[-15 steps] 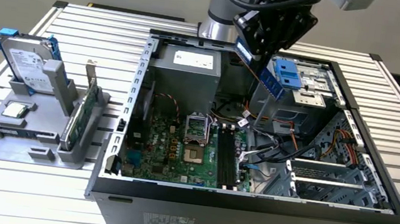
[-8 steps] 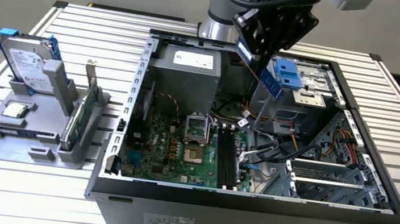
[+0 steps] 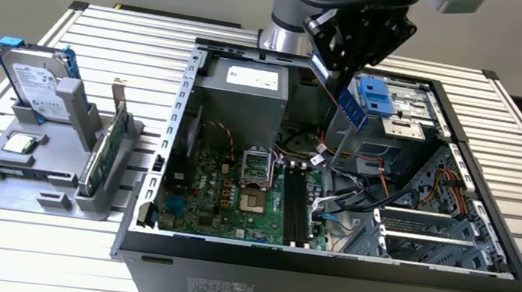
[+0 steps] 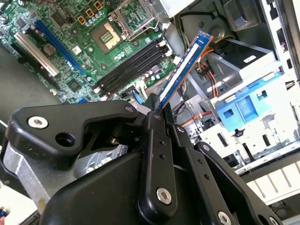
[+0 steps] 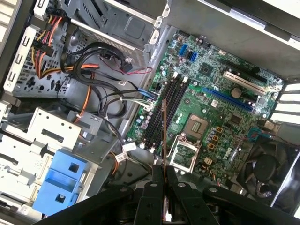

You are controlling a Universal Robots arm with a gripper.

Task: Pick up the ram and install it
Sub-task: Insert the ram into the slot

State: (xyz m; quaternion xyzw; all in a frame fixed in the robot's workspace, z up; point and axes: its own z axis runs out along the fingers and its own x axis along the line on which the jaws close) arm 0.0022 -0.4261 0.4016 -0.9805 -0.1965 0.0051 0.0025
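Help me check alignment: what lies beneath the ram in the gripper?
Below the ram in the first wrist view lie the empty black memory slots, not touching it. Its edge covers a thin strip of them; the gripper holds its middle.

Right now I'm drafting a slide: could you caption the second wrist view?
Gripper holds the ram over the open computer case; the motherboard's memory slots lie empty.

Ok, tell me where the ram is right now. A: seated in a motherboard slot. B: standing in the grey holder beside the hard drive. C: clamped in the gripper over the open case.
C: the gripper is shut on the middle of the ram, which hangs over the open case, clear of the empty black memory slots.
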